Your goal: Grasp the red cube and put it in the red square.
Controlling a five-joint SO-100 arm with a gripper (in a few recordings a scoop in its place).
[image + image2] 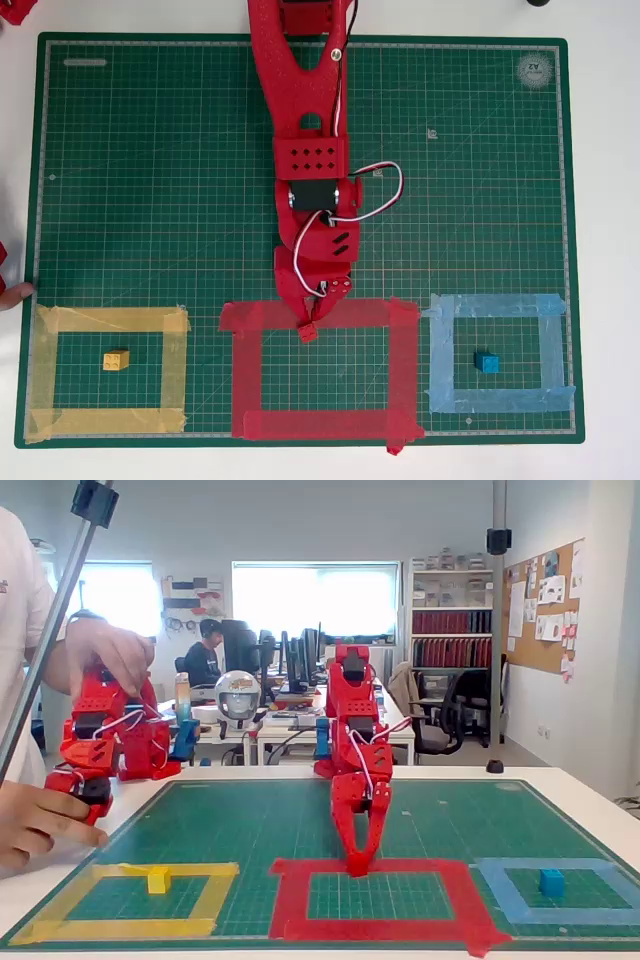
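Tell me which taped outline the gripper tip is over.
The red square, the middle and largest outline. The gripper is down at its far strip, while the yellow outline and light-blue outline lie off to either side.

A red printed arm (305, 110) with a perforated bracket, black servo, looping white, red and black cables, and red gripper (308, 328)

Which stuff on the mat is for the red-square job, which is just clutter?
Job: gripper, tip down on the top strip of the red square.

Lying about: yellow cube inside yellow tape outline; blue cube inside light-blue tape outline.
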